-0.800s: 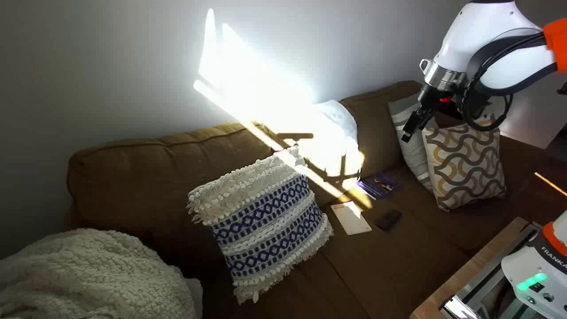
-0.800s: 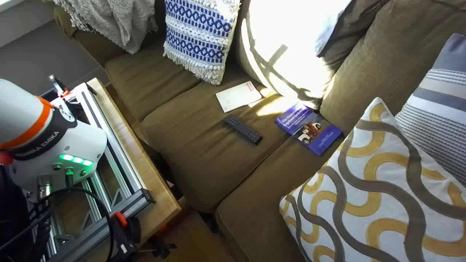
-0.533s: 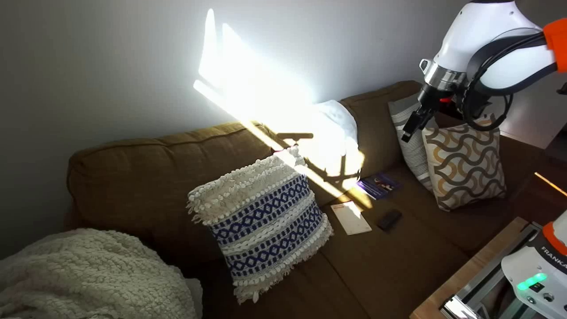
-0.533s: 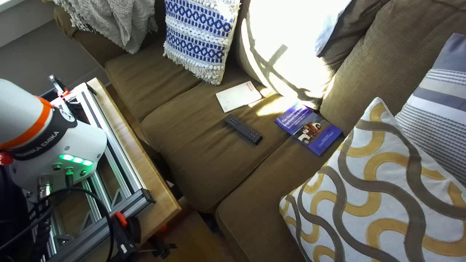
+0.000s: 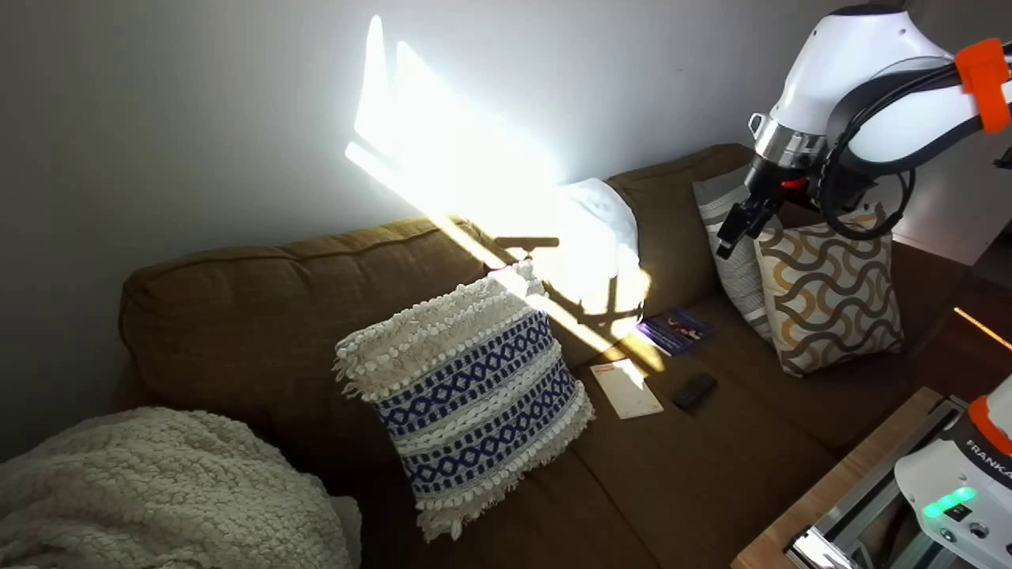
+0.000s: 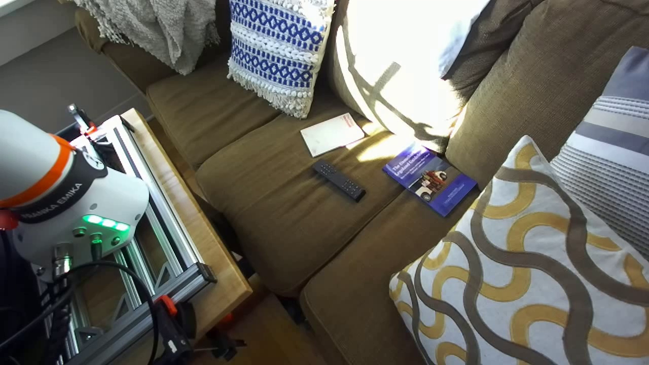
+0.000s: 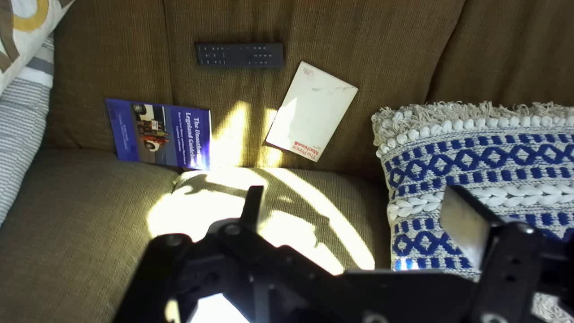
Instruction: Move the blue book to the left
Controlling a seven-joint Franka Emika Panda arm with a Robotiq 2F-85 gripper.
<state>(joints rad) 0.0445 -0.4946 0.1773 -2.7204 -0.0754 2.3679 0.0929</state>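
The blue book (image 7: 160, 133), with a blue-purple cover, white title text and a vehicle picture, lies flat on the couch seat against the back cushion. It also shows in both exterior views (image 5: 674, 330) (image 6: 431, 177); bright sun falls on one of its ends. My gripper (image 7: 354, 193) is open with nothing between its fingers. In an exterior view the gripper (image 5: 734, 237) hangs high above the couch, in front of the striped pillow and well apart from the book. In the wrist view the book lies left of and beyond the fingers. Nothing covers the book.
A white book (image 6: 332, 134) and a black remote (image 6: 338, 180) lie on the seat beside the blue book. A blue-and-white knitted pillow (image 5: 482, 403), a wavy-patterned pillow (image 5: 830, 292) and a striped pillow (image 6: 603, 142) rest on the couch. Strong sunlight glares on the back cushion.
The arm has shifted slightly in the exterior view, with its upper links a little to the left and the gripper very slightly lower. The book and other things have not moved.
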